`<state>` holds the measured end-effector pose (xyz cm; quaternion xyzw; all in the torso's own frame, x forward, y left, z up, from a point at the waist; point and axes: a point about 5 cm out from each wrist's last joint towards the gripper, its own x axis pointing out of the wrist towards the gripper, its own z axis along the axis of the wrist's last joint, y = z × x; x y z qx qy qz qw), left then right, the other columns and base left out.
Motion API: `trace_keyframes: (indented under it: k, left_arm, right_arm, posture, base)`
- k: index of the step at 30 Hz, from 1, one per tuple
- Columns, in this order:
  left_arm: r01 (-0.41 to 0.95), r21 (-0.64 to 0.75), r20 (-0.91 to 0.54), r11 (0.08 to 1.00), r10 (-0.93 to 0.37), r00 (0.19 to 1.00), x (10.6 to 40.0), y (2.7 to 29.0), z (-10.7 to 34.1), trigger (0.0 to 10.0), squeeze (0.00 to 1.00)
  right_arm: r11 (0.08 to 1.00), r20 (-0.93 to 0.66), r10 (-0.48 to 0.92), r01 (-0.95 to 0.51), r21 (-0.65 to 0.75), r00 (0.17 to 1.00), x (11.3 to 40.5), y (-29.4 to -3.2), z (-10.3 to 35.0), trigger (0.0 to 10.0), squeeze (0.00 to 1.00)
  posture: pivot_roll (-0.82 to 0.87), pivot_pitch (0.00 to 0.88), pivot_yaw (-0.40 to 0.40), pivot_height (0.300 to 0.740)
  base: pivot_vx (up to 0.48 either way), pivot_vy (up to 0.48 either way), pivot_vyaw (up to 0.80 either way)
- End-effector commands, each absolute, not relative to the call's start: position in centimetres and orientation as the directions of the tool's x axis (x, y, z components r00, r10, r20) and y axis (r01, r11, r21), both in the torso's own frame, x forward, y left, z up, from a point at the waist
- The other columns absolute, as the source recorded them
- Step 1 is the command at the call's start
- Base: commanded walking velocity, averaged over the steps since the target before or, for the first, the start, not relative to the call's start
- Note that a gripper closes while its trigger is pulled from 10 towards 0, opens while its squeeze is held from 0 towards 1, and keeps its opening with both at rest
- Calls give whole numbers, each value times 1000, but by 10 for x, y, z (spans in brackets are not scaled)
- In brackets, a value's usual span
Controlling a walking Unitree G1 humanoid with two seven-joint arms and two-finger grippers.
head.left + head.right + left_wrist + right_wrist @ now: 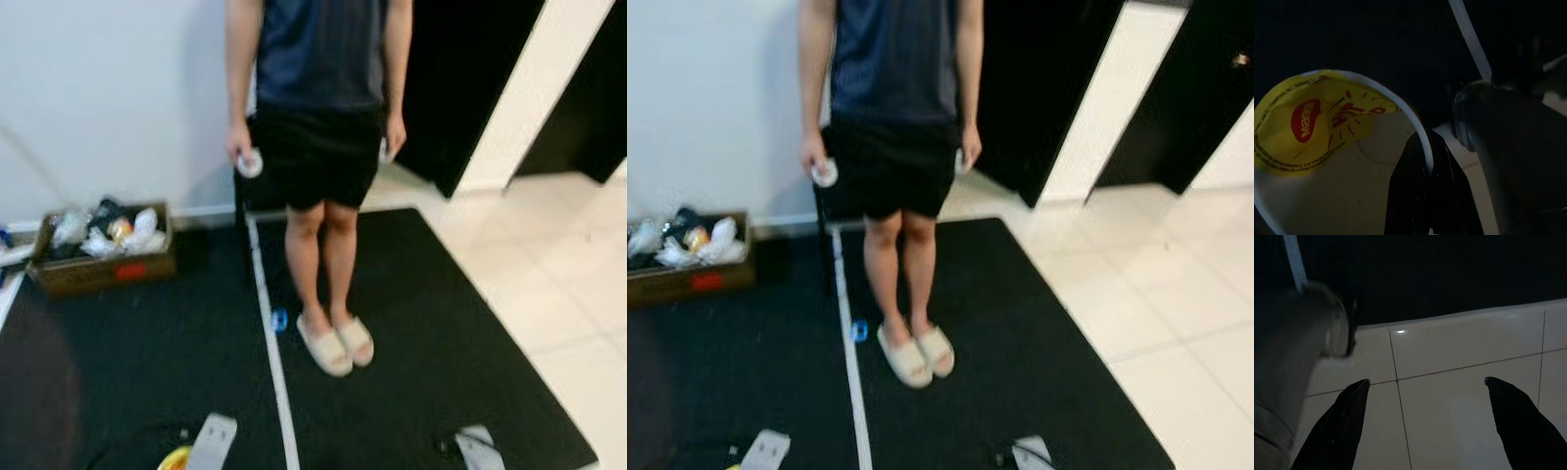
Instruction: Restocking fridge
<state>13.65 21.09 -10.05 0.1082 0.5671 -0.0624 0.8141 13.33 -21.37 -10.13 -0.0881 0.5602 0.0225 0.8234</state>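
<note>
Carrying stock toward the fridge: the left gripper (pixel 1422 196) is clamped on the rim of a Maggi noodle cup (pixel 1327 156), one black finger inside the white rim and one outside, the yellow foil lid peeled partly back. The cup hangs low, its yellow edge (pixel 174 458) peeking up just left of the white line (pixel 269 333) on the black mat (pixel 411 333). The right gripper (pixel 1425 396), fingers spread wide apart and holding nothing, hangs over pale floor tiles right of that line. A person (pixel 323 176) in slippers stands just right of the line, directly ahead; a cardboard box (pixel 101 257) of packets sits well left of it by the wall. The carry calls for a level cup (a rim pinch is likely to swivel) and a wide path around the person.
</note>
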Motion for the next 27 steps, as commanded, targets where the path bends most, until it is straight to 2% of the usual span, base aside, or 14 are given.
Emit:
trace_keyframes:
  k: [1, 16, 23, 27]
  left_arm:
    - [243, 83, -954, 966, 7, 300, 124, 206, -105, 10000, 0]
    - [242, 80, -954, 967, 4, 300, 124, 206, -106, 10000, 0]
    - [244, 79, -954, 966, 2, 301, 124, 206, -105, 10000, 0]
    - [244, 78, -953, 967, 1, 302, 125, 205, -105, 10000, 0]
  right_arm:
    - [985, -922, -63, -124, -119, 382, 137, -215, -100, 10000, 0]
    - [987, -922, -44, -128, -100, 383, 136, -225, -98, 10000, 0]
    - [988, -925, -28, -133, -85, 380, 133, -214, -101, 10000, 0]
    - [992, -928, 30, -129, -19, 371, 134, -193, -104, 10000, 0]
  posture:
    - [32, 0, -73, 740]
    - [29, 0, -75, 740]
    - [27, 0, -76, 740]
    - [27, 0, -76, 740]
  base:
    - [315, 0, 0]
    - [312, 0, 0]
    - [308, 0, 0]
    - [306, 0, 317]
